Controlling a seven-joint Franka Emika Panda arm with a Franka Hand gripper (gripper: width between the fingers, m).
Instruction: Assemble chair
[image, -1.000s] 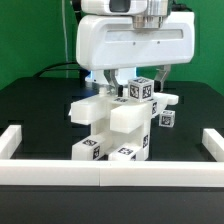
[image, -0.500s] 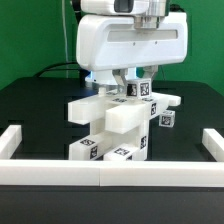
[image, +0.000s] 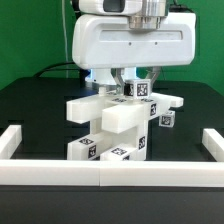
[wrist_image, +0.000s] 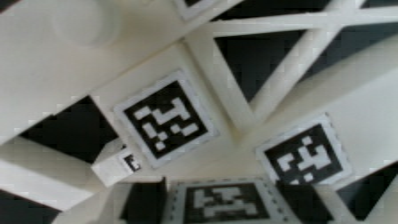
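In plain view below the arm's white housing (image: 135, 40), easy enough to place: chair (image: 110, 122) standing upright at the middle of the black table (image: 40, 112), already stacked into one white structure of slabs and bars, tags facing forward on the lower blocks. Topped by a small tagged block (image: 140, 90), just beside a slab reaching toward the exterior view's right.

Straddled there by the gripper (image: 137, 84), with a grey finger (image: 121, 80) on either side of that block. Closed onto it, with tags and white faces of the chair (wrist_image: 169, 125) showing at close range in the wrist view.

Judged a late step: seating or turning the top piece into the structure. Calls next for a straight, steady push or turn along the piece's own axis, without levering the stack sideways.

Further out, a small tagged cube (image: 167, 119) close against the chair on the exterior view's right; joined or loose, hard to say. Beyond that, the low white border rail (image: 100, 172) along the front and both sides, well apart from the work. Nothing in the gripper's way. Main risk, as a judgement: tipping or shifting the tall, narrow stack.
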